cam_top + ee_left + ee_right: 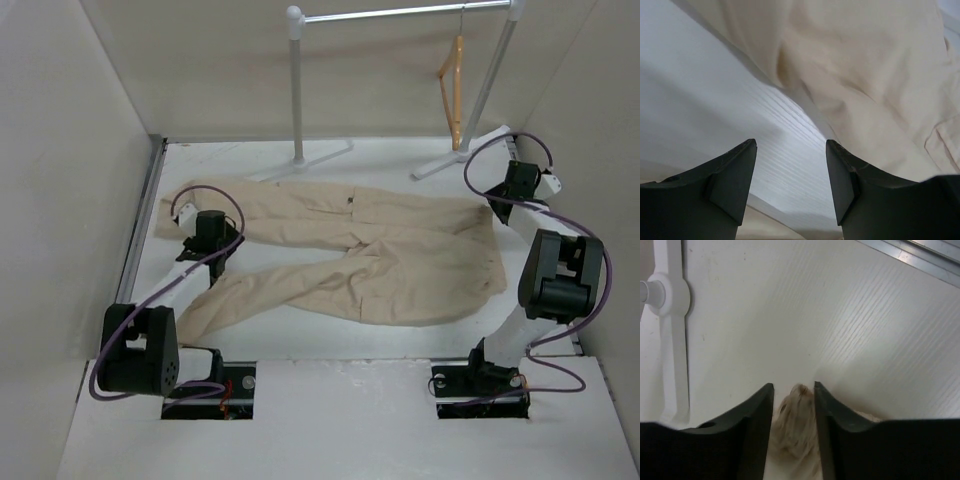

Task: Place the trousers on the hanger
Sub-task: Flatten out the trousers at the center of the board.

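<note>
1. My right gripper (794,390) is opening and letting go of a small bunch of the trousers (380,260), down by the right foot of the rack (297,90).
2. My left gripper (791,145) is part open and holds nothing. It hovers low over the bare table (330,345) in the gap between the two legs, well in front of the rack's left post.
3. The trousers lie spread flat just in front of the rack, and I see no part lifted.
4. The hanger (455,95) hangs from the rack's bar near its right end, apart from the cloth.
5. I judge the step to be letting go: the right grasp is being released and the left holds nothing, so the task is near its start.
6. Next, I think, my left gripper should close on the leg cloth beside it. With a new right grasp, both arms could then raise the cloth toward the rack and drape it over the hanger's lower bar. The hanger hangs loose on its hook, so a push may swing it.
</note>
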`<state>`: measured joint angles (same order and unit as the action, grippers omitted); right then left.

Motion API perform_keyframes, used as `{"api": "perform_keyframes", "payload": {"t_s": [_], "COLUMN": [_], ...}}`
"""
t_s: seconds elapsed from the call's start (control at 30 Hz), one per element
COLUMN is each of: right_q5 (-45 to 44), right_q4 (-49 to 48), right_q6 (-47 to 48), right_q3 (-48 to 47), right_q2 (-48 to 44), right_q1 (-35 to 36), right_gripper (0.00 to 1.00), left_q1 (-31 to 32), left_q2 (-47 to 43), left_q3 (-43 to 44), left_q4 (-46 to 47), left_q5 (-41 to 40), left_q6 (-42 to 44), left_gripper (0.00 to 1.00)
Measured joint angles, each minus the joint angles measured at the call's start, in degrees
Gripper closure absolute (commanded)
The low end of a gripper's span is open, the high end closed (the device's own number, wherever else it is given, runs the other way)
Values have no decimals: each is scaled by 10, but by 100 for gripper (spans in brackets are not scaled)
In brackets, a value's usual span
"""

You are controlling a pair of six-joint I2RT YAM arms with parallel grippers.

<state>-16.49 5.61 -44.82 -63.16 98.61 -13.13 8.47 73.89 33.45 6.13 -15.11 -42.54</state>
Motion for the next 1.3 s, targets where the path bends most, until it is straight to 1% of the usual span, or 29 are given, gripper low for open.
{"api": "perform_keyframes", "payload": {"t_s": [0.03, 0.1, 0.17, 0.23, 0.27, 0.3, 0.37, 0.4, 0.43, 0.5, 0.57, 0.63, 0.7, 0.73, 0.77, 0.83, 0.87, 0.93, 1.0, 1.07, 1.17, 1.23, 1.3], "right_q5": [-4, -8, -13, -17, -20, -21, -22, -20, -19, -17, -17, -17, -16, -16, -16, -18, -19, -19, -19, -19, -19, -19, -19], "right_q4": [0, 2, 0, -3, -4, -8, -17, -22, -27, -31, -31, -30, -30, -29, -29, -33, -37, -48, -56, -60, -61, -66, -75], "right_q6": [0, -1, -1, 0, -1, -1, 0, -1, -3, -5, -6, -7, -6, -6, -4, -5, -5, -5, -7, -11, -13, -15, -15], "right_q3": [0, 2, 17, 45, 58, 72, 96, 106, 118, 141, 163, 184, 201, 206, 210, 218, 224, 236, 249, 259, 266, 266, 266], "right_q2": [-2, -12, -43, -96, -124, -153, -205, -224, -242, -269, -287, -298, -306, -307, -307, -306, -303, -290, -269, -249, -236, -236, -233], "right_q1": [1, 5, 17, 42, 59, 82, 134, 159, 187, 238, 287, 333, 379, 398, 420, 453, 469, 487, 490, 489, 489, 489, 489], "right_gripper": [39, 35, 33, 35, 39, 48, 70, 78, 81, 82, 78, 67, 59, 56, 52, 46, 45, 45, 44, 44, 42, 40, 39], "left_q1": [-14, -52, -91, -134, -156, -176, -212, -226, -237, -252, -261, -266, -268, -269, -268, -266, -264, -254, -232, -199, -157, -153, -173], "left_q2": [-3, -17, -35, -51, -55, -55, -44, -33, -19, 19, 58, 97, 137, 151, 167, 198, 211, 219, 205, 171, 79, 20, -28], "left_q3": [0, 0, 0, 1, 3, 6, 13, 18, 23, 34, 42, 52, 69, 87, 106, 140, 156, 182, 206, 225, 231, 228, 206], "left_q4": [-3, -9, -14, -15, -16, -17, -16, -16, -16, -12, -11, -11, -8, -4, 0, 5, 5, -4, -19, -32, -38, -35, -19], "left_q5": [1, 2, 1, 2, 1, 2, 7, 10, 15, 25, 33, 37, 37, 40, 40, 45, 48, 52, 53, 49, 43, 40, 29], "left_q6": [-1, -7, -17, -31, -38, -45, -59, -66, -72, -81, -89, -93, -96, -97, -97, -98, -99, -96, -92, -85, -73, -69, -66], "left_gripper": [44, 45, 45, 44, 44, 45, 45, 45, 45, 46, 46, 46, 46, 49, 57, 82, 89, 93, 94, 94, 94, 94, 93]}}
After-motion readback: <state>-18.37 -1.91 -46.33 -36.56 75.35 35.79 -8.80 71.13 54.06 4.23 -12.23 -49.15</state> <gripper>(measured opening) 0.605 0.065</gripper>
